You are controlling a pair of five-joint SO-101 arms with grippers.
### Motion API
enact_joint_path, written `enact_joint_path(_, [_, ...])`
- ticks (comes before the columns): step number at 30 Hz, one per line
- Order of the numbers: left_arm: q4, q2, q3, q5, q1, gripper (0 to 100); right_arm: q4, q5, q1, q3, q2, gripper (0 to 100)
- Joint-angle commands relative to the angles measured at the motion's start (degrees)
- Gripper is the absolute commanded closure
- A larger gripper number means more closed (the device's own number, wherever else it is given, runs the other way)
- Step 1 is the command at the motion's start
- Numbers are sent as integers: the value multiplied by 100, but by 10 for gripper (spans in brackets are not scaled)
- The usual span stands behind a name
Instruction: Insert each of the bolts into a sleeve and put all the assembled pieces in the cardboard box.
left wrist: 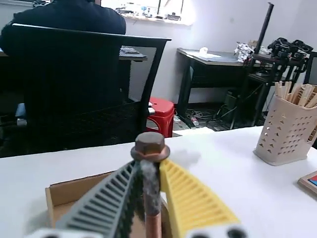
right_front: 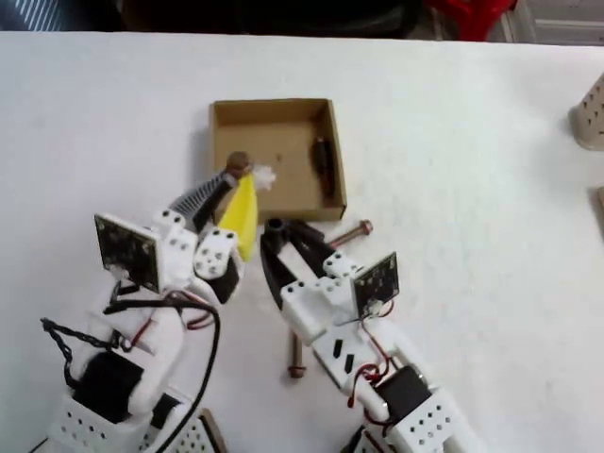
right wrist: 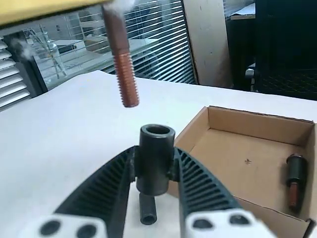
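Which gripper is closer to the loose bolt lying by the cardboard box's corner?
Right. The right gripper, shut on a sleeve, sits beside that loose bolt; the left gripper, holding another bolt, is farther, over the box's other side.

In the left wrist view, the held bolt (left wrist: pixel 150 147) had a blurred shank, hidden between the fingers of the left gripper (left wrist: pixel 149 167). In the right wrist view, its head was cut off by the edge, and a second sleeve (right wrist: pixel 147 216) was half hidden behind the held sleeve (right wrist: pixel 156 158). In the high view, a loose bolt (right_front: pixel 296 360) lay partly under the right arm (right_front: pixel 351 351).

Copper bolt (right wrist: pixel 122 59), black sleeve (right wrist: pixel 156 158)
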Motion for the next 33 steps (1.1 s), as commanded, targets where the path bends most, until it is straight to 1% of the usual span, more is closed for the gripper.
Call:
enact_joint_path(1, [9,-101,-360,-62,277,978,22,-35,66,53,-66,981])
enact_joint_path(11, [9,-92,-308,-53,620,978,22,-35,66,53,-66,981])
enact_joint_path(18, [-9,-92,-18,-79,620,978,22,-35,66,53,-66,981])
enact_joint_path(22, [-193,-84,9,-79,611,978,22,-35,66,53,-66,981])
enact_joint_path(29, [-211,690,-229,-79,576,978,22,-35,66,53,-66,981])
enact_joint_path(33, [-176,813,-404,-79,611,978,22,-35,66,53,-66,981])
